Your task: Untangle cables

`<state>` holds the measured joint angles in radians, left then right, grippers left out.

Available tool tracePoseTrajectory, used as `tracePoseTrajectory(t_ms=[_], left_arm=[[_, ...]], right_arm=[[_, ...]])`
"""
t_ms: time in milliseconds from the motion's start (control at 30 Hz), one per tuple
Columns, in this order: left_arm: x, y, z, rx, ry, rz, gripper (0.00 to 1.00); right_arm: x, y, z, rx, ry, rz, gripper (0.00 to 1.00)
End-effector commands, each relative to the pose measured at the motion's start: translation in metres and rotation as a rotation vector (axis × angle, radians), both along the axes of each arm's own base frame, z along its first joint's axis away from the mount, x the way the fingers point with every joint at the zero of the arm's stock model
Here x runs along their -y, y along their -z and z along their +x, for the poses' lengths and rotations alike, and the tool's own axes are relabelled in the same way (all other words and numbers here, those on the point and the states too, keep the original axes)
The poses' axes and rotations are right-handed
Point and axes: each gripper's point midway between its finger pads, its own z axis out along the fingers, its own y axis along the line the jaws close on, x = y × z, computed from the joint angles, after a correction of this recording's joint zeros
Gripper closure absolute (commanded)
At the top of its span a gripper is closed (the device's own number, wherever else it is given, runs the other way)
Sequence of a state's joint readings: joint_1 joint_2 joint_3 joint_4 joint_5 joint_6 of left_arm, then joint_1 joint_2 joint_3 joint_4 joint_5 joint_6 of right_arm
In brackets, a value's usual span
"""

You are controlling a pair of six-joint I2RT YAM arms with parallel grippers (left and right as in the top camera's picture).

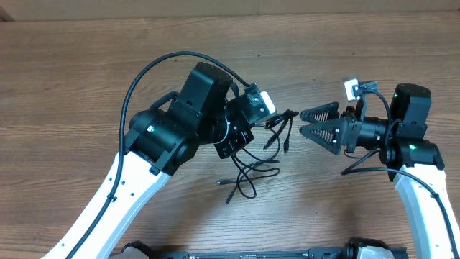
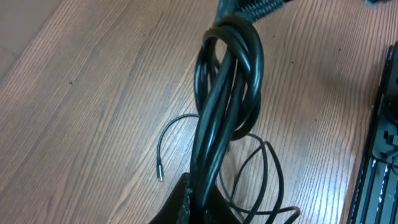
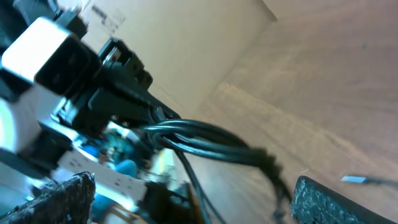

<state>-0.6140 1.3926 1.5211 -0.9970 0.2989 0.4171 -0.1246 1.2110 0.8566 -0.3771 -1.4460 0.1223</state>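
Observation:
The cables [image 1: 248, 173] are thin black cords. One end is bunched into a twisted bundle [image 2: 227, 93] and lifted off the wood, while loose loops trail onto the table below. My left gripper [image 1: 264, 121] is shut on that bundle, its fingers [image 2: 183, 208] pinched round the strands. A free plug end [image 2: 160, 176] lies on the table. My right gripper [image 1: 307, 122] faces the bundle's tip from the right, open wide. In the right wrist view the bundle [image 3: 205, 140] runs between its spread fingers [image 3: 336, 202] without touching them.
The wooden table [image 1: 86, 65] stretches bare to the back and left. Both white arms come up from the near edge, with thick black arm cords looping over the left arm [image 1: 144, 79]. A dark rail [image 2: 382, 143] runs along the table's front edge.

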Motion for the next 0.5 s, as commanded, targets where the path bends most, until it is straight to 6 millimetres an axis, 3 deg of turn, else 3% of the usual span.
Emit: tracePoseTrajectory(t_ms=[0,100,167,367,400,467], left_arm=[[0.002,-0.010,0.001,0.016,-0.009,-0.024,0.96],[0.006,-0.011,-0.006,-0.004,0.028,-0.043,0.96],[0.015,-0.015,-0.018,-0.048,0.088,-0.099,0.96],[0.038,-0.034,-0.054,-0.162,0.266,-0.268,0.96],[0.039,-0.037,-0.056,-0.166,0.280,-0.282,0.96],[0.040,-0.038,-0.055,-0.159,0.283,-0.288,0.96]], right_arm=[[0.000,-0.004,0.003,-0.078,0.013,0.014,0.00],[0.001,-0.005,0.004,0.112,0.002,-0.026,0.01],[0.001,-0.003,0.006,0.301,0.000,-0.079,0.09],[0.005,0.006,0.018,0.495,0.042,-0.196,0.09],[0.005,0.005,0.018,0.510,0.038,-0.196,0.13],[0.005,0.005,0.017,0.509,0.036,-0.192,0.35]])
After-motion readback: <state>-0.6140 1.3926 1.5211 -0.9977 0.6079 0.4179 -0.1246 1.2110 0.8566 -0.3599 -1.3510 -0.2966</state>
